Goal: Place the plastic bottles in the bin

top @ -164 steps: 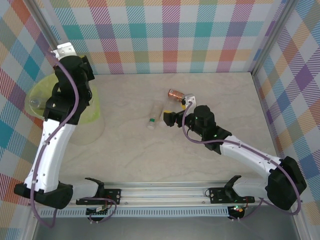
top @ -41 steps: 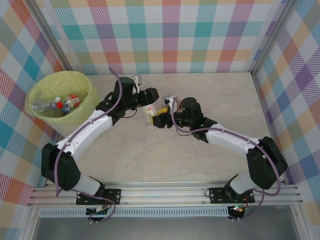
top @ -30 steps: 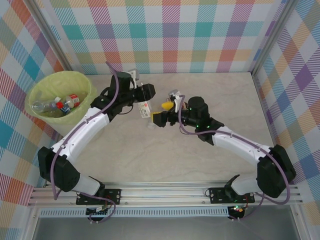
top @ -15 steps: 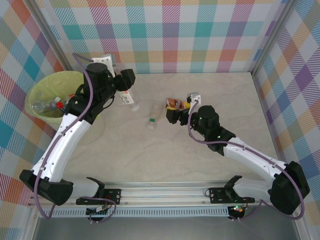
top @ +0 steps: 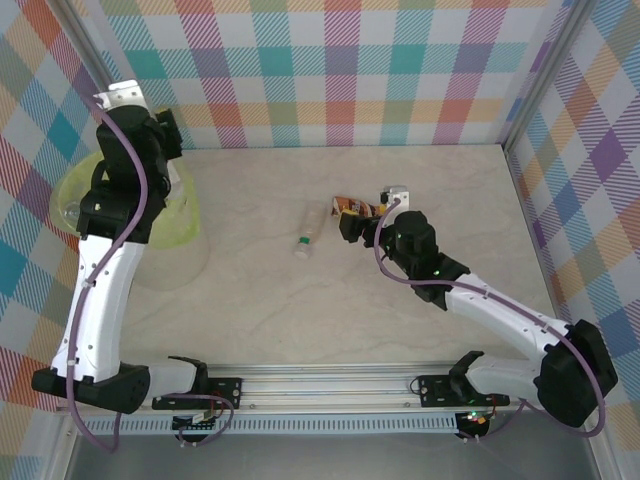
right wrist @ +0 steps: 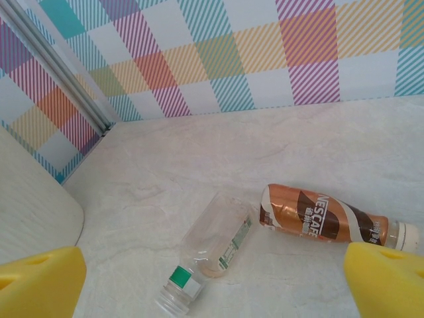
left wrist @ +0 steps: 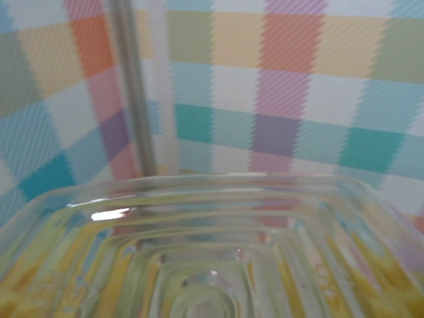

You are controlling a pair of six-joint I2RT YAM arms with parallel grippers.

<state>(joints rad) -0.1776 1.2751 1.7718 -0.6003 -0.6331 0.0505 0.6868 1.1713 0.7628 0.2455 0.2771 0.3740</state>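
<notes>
Two plastic bottles are left on the table: a clear green-label bottle (top: 312, 228) lying on its side with its cap toward the near edge, and a brown Nescafé bottle (top: 352, 207) just beside it on the right, also flat, with its pale cap pointing right in the right wrist view. They sit close together but don't look like they touch. Both are pretty much mid-table, well apart from the checkered walls (top: 340, 70), with plenty of bare tabletop (top: 300, 320) on the near side and out to the right. The right gripper (top: 358, 222) hangs just near of them, spread wide with nothing in it. Its yellow pads (right wrist: 40, 278) frame both bottles from either side, so there's room to come in around either one. The bin (top: 62, 195) sits in the far left corner, tight to the left wall, with its yellow-green liner showing and one bottle in the bin (top: 70, 208) visible near the rim. The left arm is reared up over it, and the left gripper (top: 166, 133) is grasping a clear bottle (left wrist: 205, 265). The ribbed base of that bottle sits right up against the wrist camera, with yellow showing through the plastic at both sides and the corner post (left wrist: 132, 86) behind it.
</notes>
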